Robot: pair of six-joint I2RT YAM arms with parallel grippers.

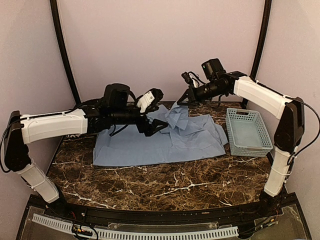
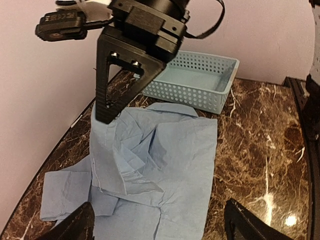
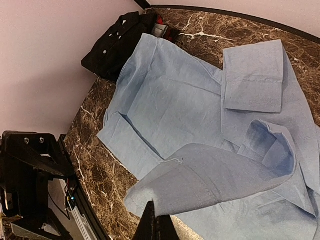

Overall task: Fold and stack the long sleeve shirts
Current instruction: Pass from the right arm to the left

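At the far edge of the table [image 1: 150,185], centre: light blue shirt [image 1: 150,145], spread, rumpled toward the collar. Right gripper [image 3: 154,222] pinched together on a raised fold of it. Left gripper [image 1: 156,127] above it, fingers wide apart. Far left corner: black shirt [image 3: 120,42], folded, on a pile. Far right corner: basket [image 1: 248,132].

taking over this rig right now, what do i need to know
Left gripper: open, above the blue shirt.
Right gripper: shut on a lifted fold of the blue shirt.
Black shirt: folded, on the pile by the wall.
Done: one blue sleeve looks folded in, black shirt stacked.
Left: finish folding the blue shirt, stack it.
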